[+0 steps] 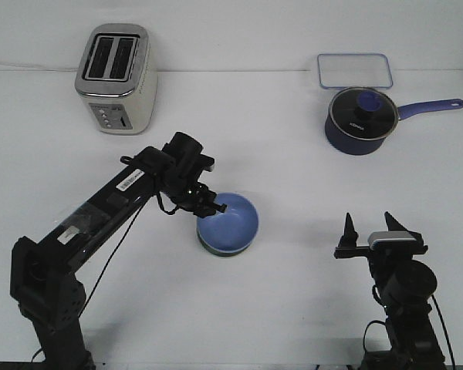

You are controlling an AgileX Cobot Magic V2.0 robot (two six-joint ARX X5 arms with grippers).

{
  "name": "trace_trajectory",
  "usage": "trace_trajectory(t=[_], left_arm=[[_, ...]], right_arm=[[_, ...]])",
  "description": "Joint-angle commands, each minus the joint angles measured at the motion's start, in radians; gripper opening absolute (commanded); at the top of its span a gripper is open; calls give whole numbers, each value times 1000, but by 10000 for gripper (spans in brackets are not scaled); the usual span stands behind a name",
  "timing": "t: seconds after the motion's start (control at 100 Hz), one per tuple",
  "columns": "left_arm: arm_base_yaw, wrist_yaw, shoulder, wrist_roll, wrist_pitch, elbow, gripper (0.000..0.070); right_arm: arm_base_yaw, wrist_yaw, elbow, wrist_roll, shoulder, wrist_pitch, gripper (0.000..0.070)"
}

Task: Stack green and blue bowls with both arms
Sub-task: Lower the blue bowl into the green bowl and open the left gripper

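Toaster (116,77): silver, two slots, standing near the far left corner of the tabletop (278,308)
Left arm (100,204): reaches from the near left corner toward the middle of the tabletop, white label sticker on its forearm, thin black cable hanging beneath
Left gripper (214,206): at the left rim of the blue bowl; whether its jaws are clenched on the rim or released I cannot tell
Blue bowl (230,222): periwinkle, upright, around the middle of the tabletop, nested in the green bowl
Green bowl (225,250): only a dark sliver shows beneath the blue one
Clear container (354,69): blue-rimmed, rectangular, by the far edge, right of centre
Saucepan (360,119): dark blue, glass lid on, handle pointing to the right edge, just in front of the container
Right gripper (368,228): near the near right corner, jaws released and spread, holding nothing, well apart from the bowls
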Motion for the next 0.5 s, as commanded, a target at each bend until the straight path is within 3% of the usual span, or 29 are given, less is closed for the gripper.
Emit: trace_trajectory(t=[0.0, 0.13, 0.49], left_arm=[[1, -5, 11, -7, 1, 19, 4], [1, -62, 11, -5, 2, 19, 12], [7, -61, 12, -5, 11, 19, 15]], right_arm=[[2, 3, 0, 6, 4, 10, 582], [2, 3, 0, 6, 4, 10, 582], [2, 3, 0, 6, 4, 10, 582]])
